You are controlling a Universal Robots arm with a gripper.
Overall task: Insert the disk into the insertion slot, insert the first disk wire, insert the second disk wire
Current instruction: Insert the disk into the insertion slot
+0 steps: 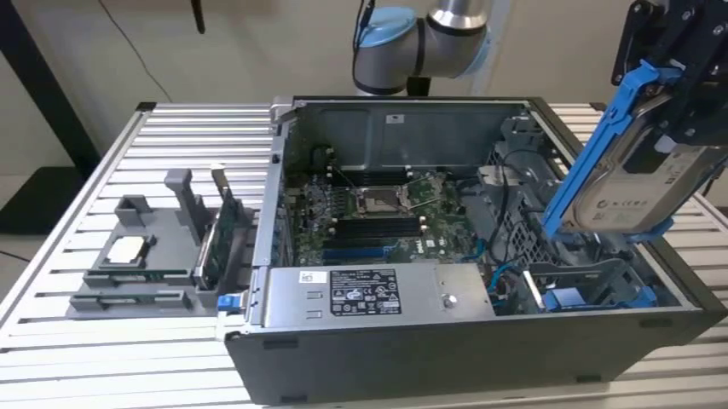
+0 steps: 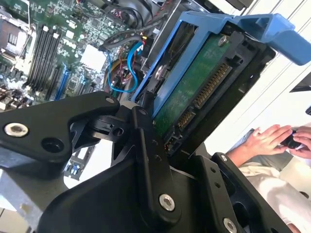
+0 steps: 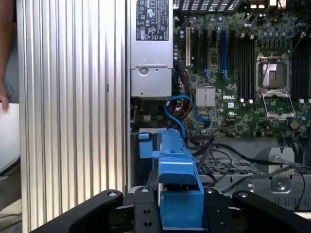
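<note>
My gripper (image 1: 673, 89) is shut on the disk (image 1: 632, 183), a silver-grey drive in a bright blue carrier frame. It hangs tilted, nearly on edge, above the open computer case's side at the exterior view's right. Below it in the case's near corner sits the insertion slot (image 1: 586, 290), a bay with blue plastic parts. Blue disk wires (image 1: 500, 281) curl beside that bay. In the second wrist view the disk's green circuit board (image 2: 194, 90) faces the camera between the black fingers (image 2: 146, 141). In the first wrist view the blue carrier (image 3: 177, 189) sits between the gripper's links, over the blue wires (image 3: 180, 109).
The open case (image 1: 478, 358) lies on a slatted metal table (image 1: 125, 341), with motherboard (image 1: 376, 213) and power supply (image 1: 364, 294) inside. A grey fixture (image 1: 142, 256) with parts and an upright green card (image 1: 224, 226) stands at the exterior view's left. A person's hands (image 2: 272, 138) are beside the table.
</note>
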